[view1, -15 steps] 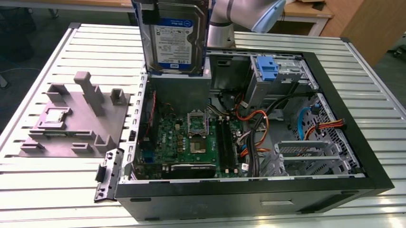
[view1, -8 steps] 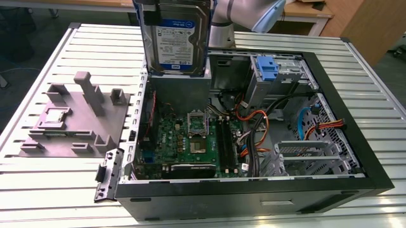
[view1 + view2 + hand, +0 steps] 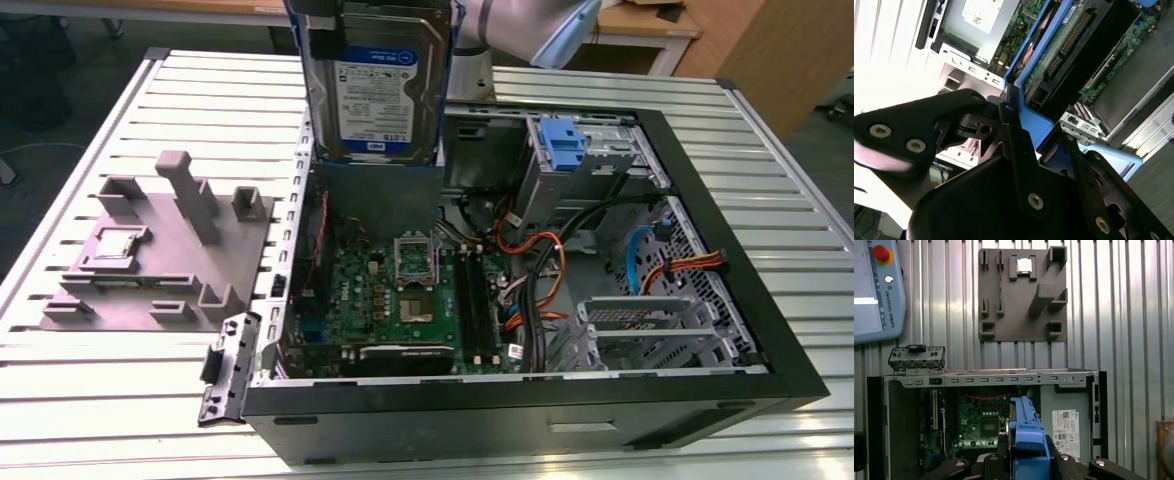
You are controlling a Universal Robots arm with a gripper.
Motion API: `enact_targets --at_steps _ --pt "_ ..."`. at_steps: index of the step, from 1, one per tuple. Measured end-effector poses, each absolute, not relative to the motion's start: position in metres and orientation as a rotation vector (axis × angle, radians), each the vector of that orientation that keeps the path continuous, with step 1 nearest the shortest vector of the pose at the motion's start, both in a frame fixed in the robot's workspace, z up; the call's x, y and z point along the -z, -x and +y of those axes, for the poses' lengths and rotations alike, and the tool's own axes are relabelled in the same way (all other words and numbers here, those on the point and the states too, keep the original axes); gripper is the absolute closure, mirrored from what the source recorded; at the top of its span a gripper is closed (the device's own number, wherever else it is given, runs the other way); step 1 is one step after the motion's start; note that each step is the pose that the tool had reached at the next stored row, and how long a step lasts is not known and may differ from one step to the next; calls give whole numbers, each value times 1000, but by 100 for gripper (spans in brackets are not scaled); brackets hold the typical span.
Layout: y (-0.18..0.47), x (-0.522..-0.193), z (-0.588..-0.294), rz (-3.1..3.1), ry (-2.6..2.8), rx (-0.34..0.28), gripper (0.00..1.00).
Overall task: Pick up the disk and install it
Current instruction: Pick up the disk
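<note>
The end effector (image 3: 1031, 125) is clamped on the blue carrier of the disk (image 3: 374, 85), which hangs upright from it. Directly beneath stands the open computer case (image 3: 534, 430) on a slatted metal tabletop (image 3: 107, 400). A grey fixture plate (image 3: 134, 290) lies beside the case.

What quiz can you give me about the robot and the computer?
1. True or false: the disk lies on the grey holder.
2. What is the claw shut on? A: the disk. B: a cable. C: nothing.
3. Fill in: the disk hangs upright over the open ____.

Key: 1 false; 2 A; 3 case.
</note>
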State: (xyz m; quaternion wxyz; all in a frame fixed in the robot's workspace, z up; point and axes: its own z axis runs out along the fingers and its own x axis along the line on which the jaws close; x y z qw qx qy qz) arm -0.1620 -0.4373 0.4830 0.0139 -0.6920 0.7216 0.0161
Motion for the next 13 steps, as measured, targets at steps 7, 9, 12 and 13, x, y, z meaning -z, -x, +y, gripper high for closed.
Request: enact_targets --at_steps 7,9,12,13 --pt "151 -482 -437 2247 2155 -50 63" --pt "150 -482 -437 2247 2155 -50 63" --pt "141 -482 -437 2247 2155 -50 63" --pt "141 -482 -437 2247 2155 -50 63"
